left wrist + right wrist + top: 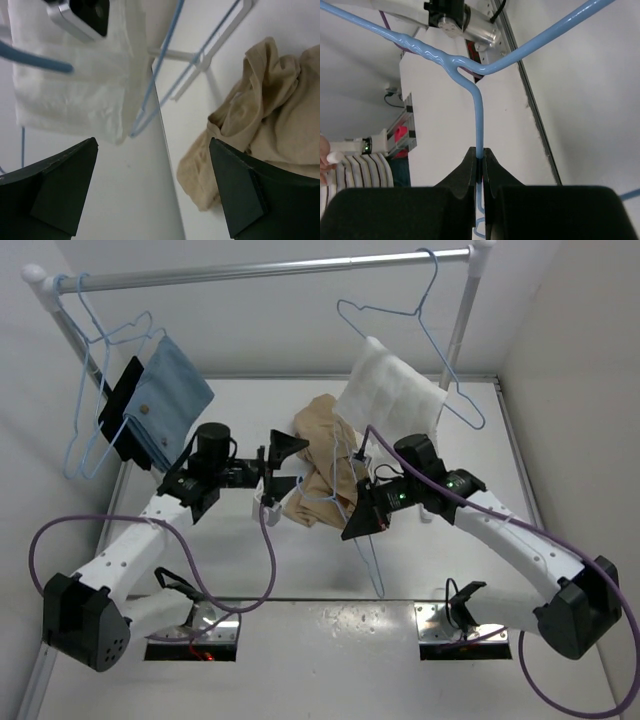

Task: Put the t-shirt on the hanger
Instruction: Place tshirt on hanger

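The tan-beige t-shirt (322, 462) lies crumpled on the white table between both grippers. It also shows at the right of the left wrist view (272, 115). My right gripper (366, 516) is shut on the thin light-blue hanger (372, 562), whose wire runs from the t-shirt down past the jaws toward the near edge. In the right wrist view the jaws (481, 161) pinch one shoulder arm of the hanger just below its twisted junction. My left gripper (283, 466) is open and empty, just left of the t-shirt, with its fingers (250, 195) wide apart beside the fabric edge.
A metal rail (270, 270) spans the back. A hanger with white cloth (395, 390) hangs at the right, also in the left wrist view (75, 75). Hangers with blue cloth (165, 400) hang at the left. Walls close both sides.
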Motion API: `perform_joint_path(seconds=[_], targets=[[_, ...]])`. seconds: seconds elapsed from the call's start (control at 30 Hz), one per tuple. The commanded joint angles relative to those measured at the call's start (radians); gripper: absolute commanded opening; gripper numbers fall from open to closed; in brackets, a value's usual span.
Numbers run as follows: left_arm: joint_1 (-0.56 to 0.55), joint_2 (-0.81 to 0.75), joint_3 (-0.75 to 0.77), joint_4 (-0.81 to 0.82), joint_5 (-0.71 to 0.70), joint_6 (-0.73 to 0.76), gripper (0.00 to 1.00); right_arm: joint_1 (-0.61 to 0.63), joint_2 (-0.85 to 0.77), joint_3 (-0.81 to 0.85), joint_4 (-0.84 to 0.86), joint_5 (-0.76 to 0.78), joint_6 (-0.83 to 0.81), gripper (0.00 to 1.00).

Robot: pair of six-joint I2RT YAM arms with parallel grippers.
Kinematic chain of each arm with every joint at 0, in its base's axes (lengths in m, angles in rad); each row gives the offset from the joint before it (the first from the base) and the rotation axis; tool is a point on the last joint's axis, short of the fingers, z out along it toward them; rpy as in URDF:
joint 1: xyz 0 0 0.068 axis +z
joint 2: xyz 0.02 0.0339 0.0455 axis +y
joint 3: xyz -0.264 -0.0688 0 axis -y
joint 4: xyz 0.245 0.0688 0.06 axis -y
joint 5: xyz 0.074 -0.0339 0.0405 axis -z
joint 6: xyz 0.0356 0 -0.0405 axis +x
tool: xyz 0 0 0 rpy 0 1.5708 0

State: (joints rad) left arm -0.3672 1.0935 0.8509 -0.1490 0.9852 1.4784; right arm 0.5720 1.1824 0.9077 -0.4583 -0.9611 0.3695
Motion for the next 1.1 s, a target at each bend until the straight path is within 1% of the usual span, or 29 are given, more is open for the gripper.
perform_joint_path(seconds=[0.0,0.07,0.23,0.37,0.4,0.5,0.53,0.67,0.7,0.73,0.77,0.8,0.83,0.87,0.9,0.93,0.97,1.03,1.07], targets=[[-0.044,0.026,0.053,-0.053,0.116,0.18,1.0,0.005,-0.003,-0.009,0.018,-0.038,-0.023,0.0],[-0.081,0.039,0.053,-0.075,0.116,0.236,1.0,0.014,0.009,-0.009,0.065,-0.037,0.0,0.0],[-0.134,0.089,0.053,-0.084,0.093,0.246,1.0,0.014,0.086,0.029,0.092,-0.057,0.009,0.0],[-0.134,0.143,0.08,-0.093,0.072,0.272,1.0,0.023,0.149,0.074,0.043,-0.082,-0.03,0.0],[-0.134,0.173,0.105,-0.093,0.072,0.272,1.0,0.023,0.161,0.085,0.002,-0.093,-0.046,0.0],[-0.134,0.222,0.145,-0.103,0.059,0.246,1.0,0.032,0.175,0.105,-0.037,-0.093,-0.09,0.0],[-0.134,0.233,0.158,-0.112,0.059,0.27,0.98,0.032,0.175,0.105,-0.037,-0.093,-0.09,0.0],[-0.134,0.287,0.197,-0.213,0.05,0.293,0.79,0.032,0.157,0.105,-0.016,-0.042,-0.09,0.0],[-0.134,0.299,0.227,-0.292,0.037,0.293,0.74,0.032,0.148,0.105,-0.016,-0.012,-0.09,0.0],[-0.134,0.31,0.246,-0.346,0.027,0.313,0.64,0.041,0.148,0.105,-0.005,0.002,-0.09,0.0],[-0.134,0.336,0.266,-0.418,0.014,0.42,0.58,0.042,0.138,0.105,-0.005,0.016,-0.09,0.0],[-0.134,0.351,0.307,-0.595,-0.028,0.513,0.5,0.042,0.138,0.105,-0.005,0.036,-0.09,0.0],[-0.134,0.367,0.325,-0.677,-0.052,0.605,0.29,0.042,0.138,0.096,-0.005,0.036,-0.09,0.0],[-0.134,0.381,0.342,-0.742,-0.075,0.714,0.15,0.042,0.138,0.096,0.006,0.05,-0.09,0.0],[-0.134,0.402,0.358,-0.785,-0.085,0.715,0.0,0.042,0.138,0.096,0.006,0.074,-0.099,0.0],[-0.134,0.402,0.37,-0.805,-0.071,0.689,0.0,0.042,0.138,0.096,0.015,0.091,-0.099,0.0],[-0.134,0.411,0.384,-0.805,-0.071,0.63,0.0,0.042,0.147,0.096,0.015,0.135,-0.099,0.0],[-0.134,0.411,0.393,-0.805,-0.071,0.597,0.0,0.042,0.148,0.086,0.029,0.195,-0.099,0.0],[-0.134,0.411,0.393,-0.805,-0.071,0.567,0.0,0.042,0.148,0.086,0.041,0.279,-0.099,0.0]])
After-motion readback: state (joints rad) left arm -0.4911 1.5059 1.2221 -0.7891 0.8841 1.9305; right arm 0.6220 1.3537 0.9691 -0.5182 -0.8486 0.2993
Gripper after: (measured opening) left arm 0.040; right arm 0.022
